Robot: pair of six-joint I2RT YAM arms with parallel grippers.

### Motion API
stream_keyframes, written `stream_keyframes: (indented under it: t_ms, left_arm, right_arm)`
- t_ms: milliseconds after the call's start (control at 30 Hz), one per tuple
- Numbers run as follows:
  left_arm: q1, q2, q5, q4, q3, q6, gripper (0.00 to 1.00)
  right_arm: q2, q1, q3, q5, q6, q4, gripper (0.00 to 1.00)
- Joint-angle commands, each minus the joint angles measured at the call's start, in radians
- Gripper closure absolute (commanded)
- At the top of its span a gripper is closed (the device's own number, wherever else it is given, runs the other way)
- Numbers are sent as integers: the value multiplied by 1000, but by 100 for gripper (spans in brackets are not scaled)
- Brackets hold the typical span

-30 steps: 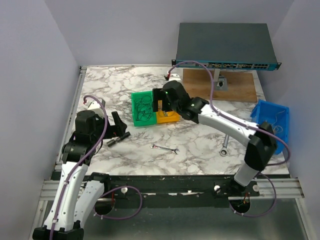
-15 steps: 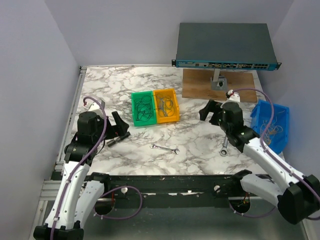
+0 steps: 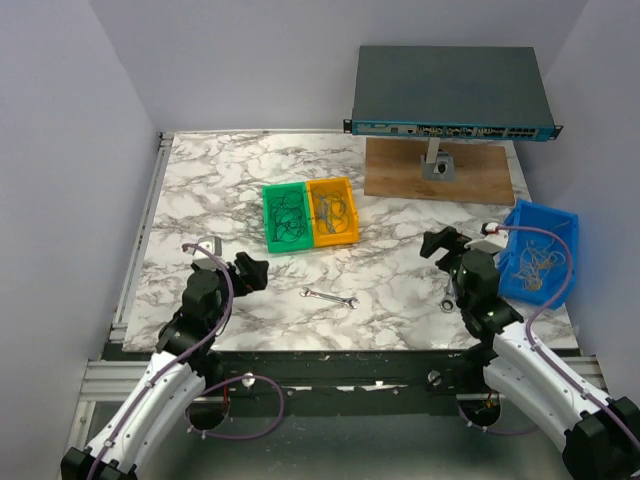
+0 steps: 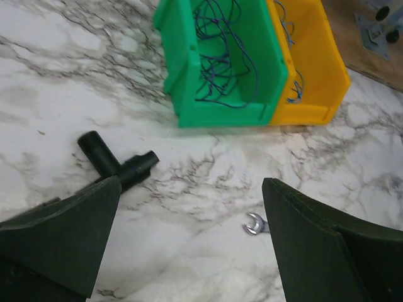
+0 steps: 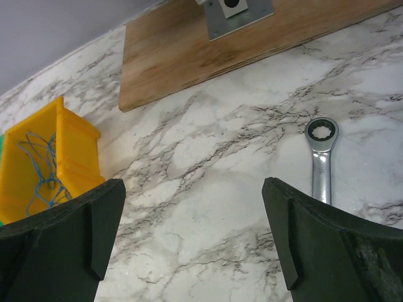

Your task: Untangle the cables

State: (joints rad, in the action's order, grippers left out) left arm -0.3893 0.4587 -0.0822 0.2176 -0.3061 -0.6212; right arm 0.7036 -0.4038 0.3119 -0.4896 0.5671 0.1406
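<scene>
Marble tbl (image 3: 220, 180): 3 bins (image 3: 288, 246), 2 wrenches (image 3: 330, 296), cables (image 3: 288, 222)

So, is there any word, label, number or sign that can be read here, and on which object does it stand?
No text can be read in any view.
On the switch: marks along the front strip, too small to read.
On the ratchet wrench: no legible marking.
On the green bin, yellow bin and blue bin: no labels in view.
</scene>
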Motion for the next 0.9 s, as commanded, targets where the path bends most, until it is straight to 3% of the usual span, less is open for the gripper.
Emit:
stream_keyframes:
  t_ms: [0,167,300,433,533,700,800,867]
  left_arm:
    - [-7,-126,-270,-363,176,149,1]
    - [-7,-206,-334,-605,273,333,1]
    - [-6,-146,-362,-739,294,577,1]
    - [38,106,-363,-1027,353,668,1]
    - [145,292,-230,-1258,374,647,2]
    - [260,519,-64,-1369,280,643,5]
    - [292,694,29,-1521,249,664,7]
    - [306,812,12,-1563,207,651,5]
  right_arm:
    - [-28,2,-93,81,-231,280,1]
    - [177,3,-39,-25,-380,390,1]
    - [359,33,-73,-22,-459,661,1]
    - [529,113,-76,24,-475,832,0]
    - [625,200,-79,143,-434,905,0]
    - [749,228,-76,131,-467,1022,0]
    - [849,234,-130,-1,-435,1262,0]
    - [851,237,-114,126,-464,1187,0]
